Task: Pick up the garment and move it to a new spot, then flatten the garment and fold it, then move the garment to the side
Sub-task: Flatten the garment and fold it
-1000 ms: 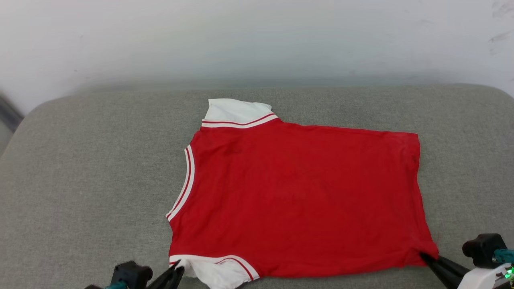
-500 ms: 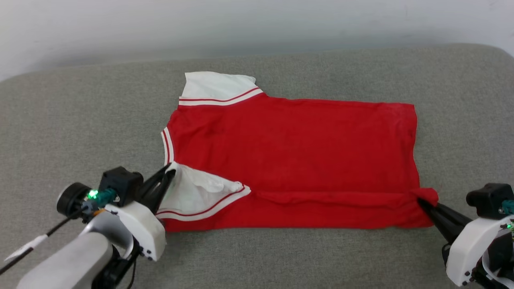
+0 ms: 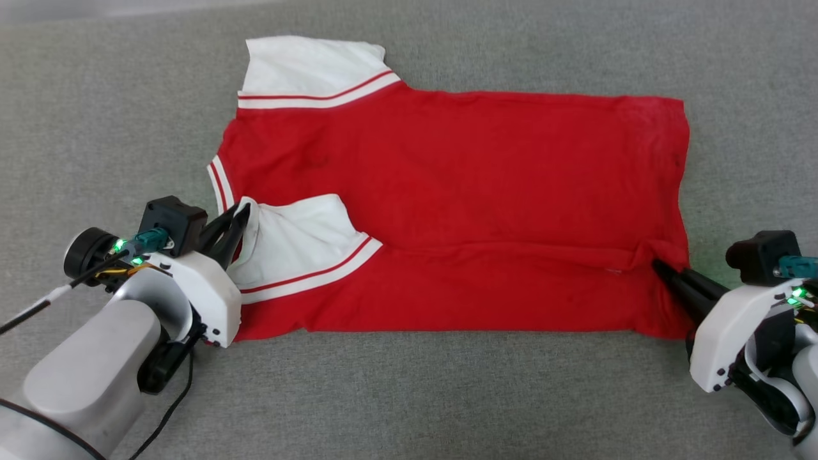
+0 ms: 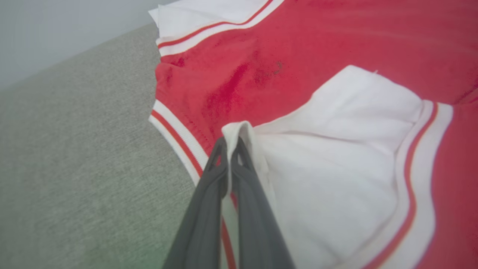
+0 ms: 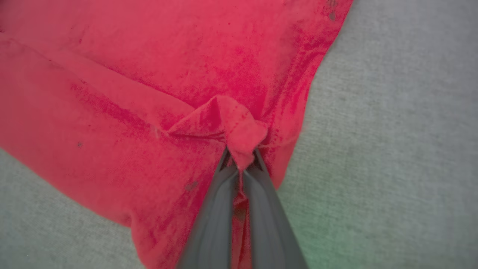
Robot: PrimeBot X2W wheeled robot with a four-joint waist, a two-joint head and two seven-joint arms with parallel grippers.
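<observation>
left gripper (image 3: 243, 214) clamps garment (image 3: 479, 166) sleeve, right gripper (image 3: 658, 265) (hem)

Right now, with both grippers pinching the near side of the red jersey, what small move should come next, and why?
Probably carry both pinched spots together toward the far edge. The left gripper holds the near white sleeve, the right gripper the hem corner, and the garment is folded only partway over itself.

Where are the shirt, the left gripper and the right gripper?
shirt (image 3: 486, 166): head view, middle of the red body.
left gripper (image 3: 241, 214): head view, between the fingertips, shut on the shirt.
right gripper (image 5: 241, 158): right wrist view, between the fingertips, shut on the shirt.
</observation>
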